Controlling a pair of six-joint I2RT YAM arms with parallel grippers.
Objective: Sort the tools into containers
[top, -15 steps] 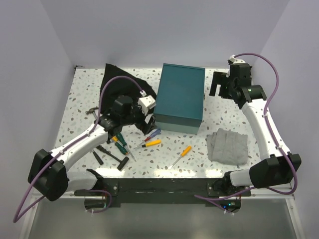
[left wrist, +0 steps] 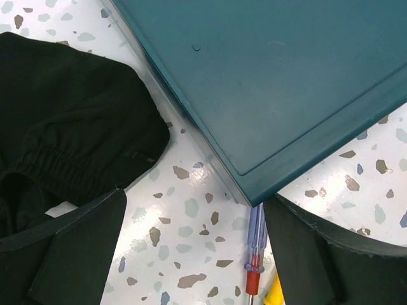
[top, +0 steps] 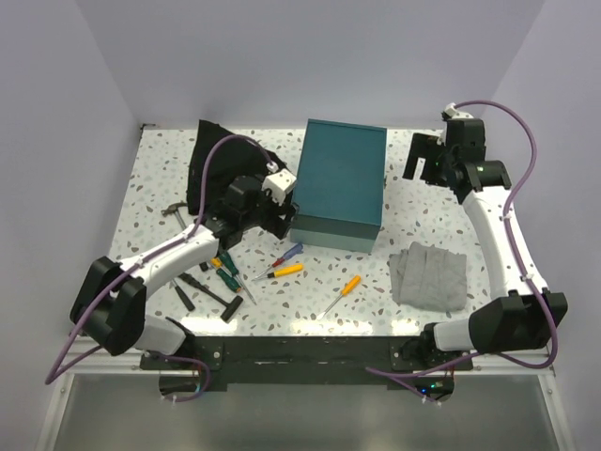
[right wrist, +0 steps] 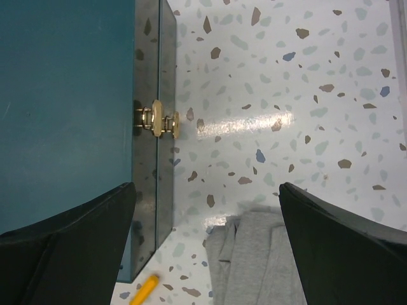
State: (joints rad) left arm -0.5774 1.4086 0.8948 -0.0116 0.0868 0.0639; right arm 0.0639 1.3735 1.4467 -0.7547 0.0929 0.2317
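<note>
The dark-teal case (top: 338,183) lies shut at the table's middle back, and its brass clasp (right wrist: 158,119) shows on the right side. A floppy black bag (top: 218,160) lies to its left. Tools lie in front: a blue-red screwdriver (top: 290,253), two orange ones (top: 287,271) (top: 344,289), green ones (top: 226,272), a small hammer (top: 222,301) and black bars (top: 184,295). My left gripper (top: 282,224) is open at the case's front-left corner, above the blue-red screwdriver (left wrist: 255,244). My right gripper (top: 420,160) hangs open beside the case's right side, holding nothing.
A folded grey cloth (top: 430,274) lies right of the case's front, under the right arm. Another small tool (top: 173,212) lies near the left wall. White walls close in the table on three sides. The left arm's cable arcs over the bag.
The left arm has swung in toward the case's front-left corner. The right wrist has shifted slightly right and back. Both grippers stay open.
</note>
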